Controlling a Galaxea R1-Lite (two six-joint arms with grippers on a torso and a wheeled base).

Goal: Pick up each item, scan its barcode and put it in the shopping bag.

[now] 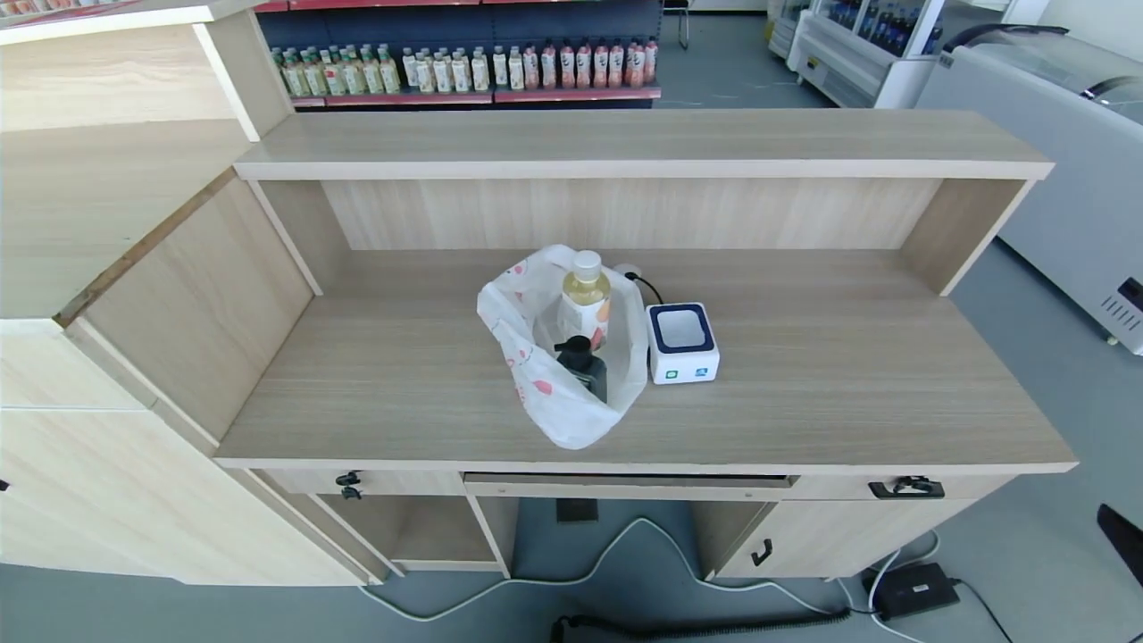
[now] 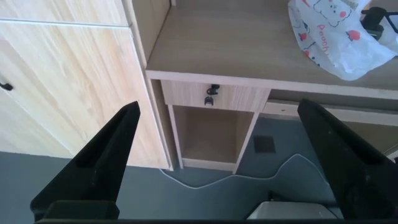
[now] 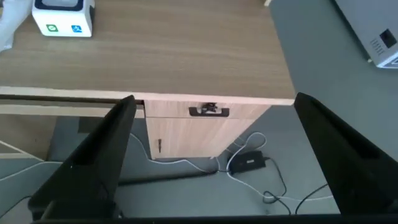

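Note:
A white shopping bag point(image 1: 554, 375) with pink prints stands open on the wooden counter point(image 1: 804, 384). Inside it stand a pale yellow drink bottle point(image 1: 586, 304) with a white cap and a dark bottle point(image 1: 585, 364) with a black pump top. A white box scanner point(image 1: 682, 343) with a dark-framed window sits just right of the bag, also seen as the scanner point(image 3: 63, 17). My left gripper point(image 2: 217, 162) hangs open above the counter's front left edge, with the bag point(image 2: 336, 37) ahead to the right. My right gripper point(image 3: 214, 162) is open above the counter's front right edge, empty.
A raised shelf point(image 1: 643, 143) runs along the counter's back, with side panels at both ends. A tall wooden cabinet point(image 1: 107, 295) stands to the left. Drawers with black handles point(image 1: 905, 488) sit under the counter. Cables and a power brick point(image 1: 911, 589) lie on the floor.

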